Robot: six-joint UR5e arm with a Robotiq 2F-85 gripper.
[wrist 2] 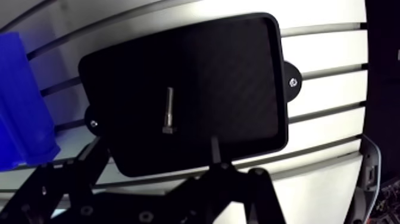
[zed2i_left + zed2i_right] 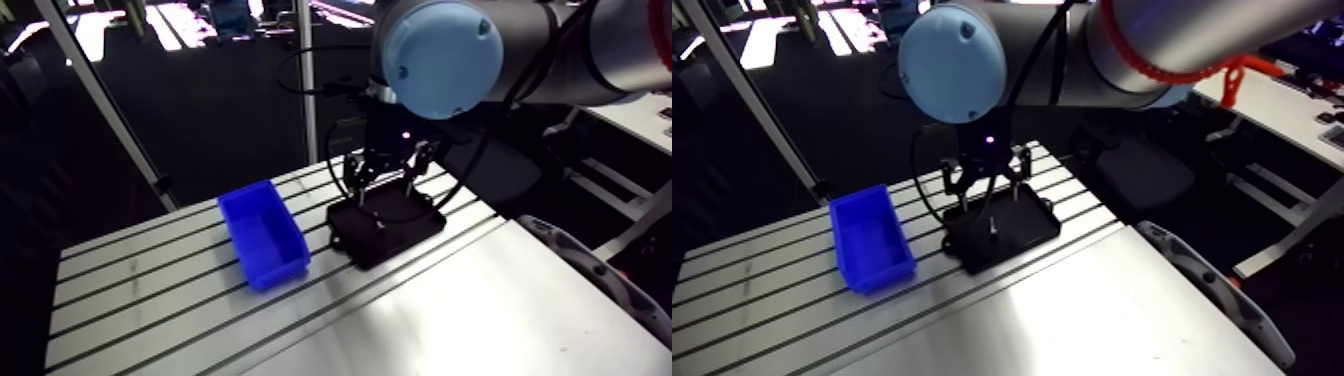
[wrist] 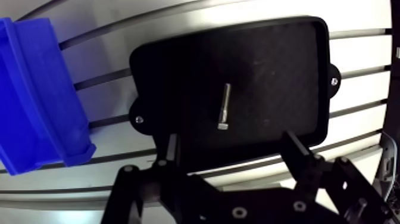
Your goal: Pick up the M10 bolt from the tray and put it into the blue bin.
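Observation:
A small silver bolt point(image 3: 225, 107) lies flat near the middle of the black tray point(image 3: 280, 65), its head toward the gripper. My gripper point(image 3: 232, 140) hovers above the tray's near edge, open, with nothing between its fingers point(image 3: 296, 149); the bolt sits just ahead of the gap. In the arm view the gripper point(image 2: 385, 185) hangs over the tray point(image 2: 400, 235). The blue bin point(image 2: 262, 238) stands empty beside the tray, a short gap apart, and appears again at the side of the wrist view as the blue bin point(image 3: 36, 101).
The slotted aluminium table point(image 2: 140, 295) carries both tray and bin. A smooth metal sheet point(image 2: 470, 320) covers the table's front part. A grey curved part point(image 2: 600, 275) sticks out past the table's right edge.

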